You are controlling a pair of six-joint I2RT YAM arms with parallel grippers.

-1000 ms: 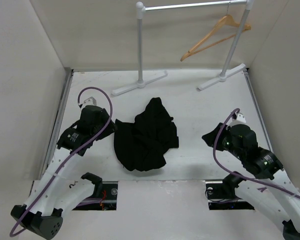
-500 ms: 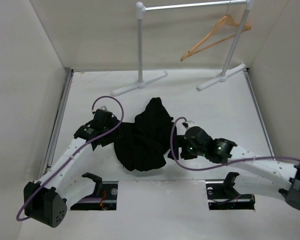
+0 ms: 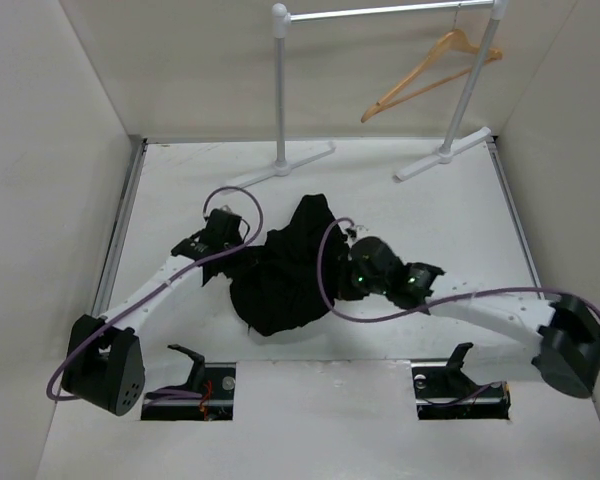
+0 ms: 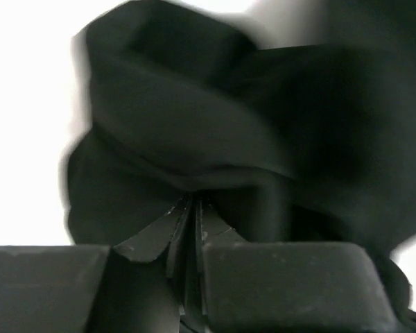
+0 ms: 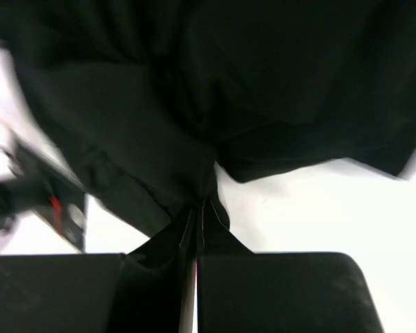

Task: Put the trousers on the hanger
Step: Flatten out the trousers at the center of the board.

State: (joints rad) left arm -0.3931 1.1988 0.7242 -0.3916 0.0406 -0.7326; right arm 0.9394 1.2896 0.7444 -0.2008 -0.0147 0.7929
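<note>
Left gripper clenched on fold of trousers, fabric bunched at fingertips and piled just beyond. Right gripper also clamped tight, pinching trousers edge; cloth spreads ahead of it, bare table showing right of tips. Trousers a crumpled heap between both grippers, touching both. Hanger hooked on rail, well beyond both grippers, apart from trousers.

Bright, even overhead light — wrist views blurred, overexposed.
</note>
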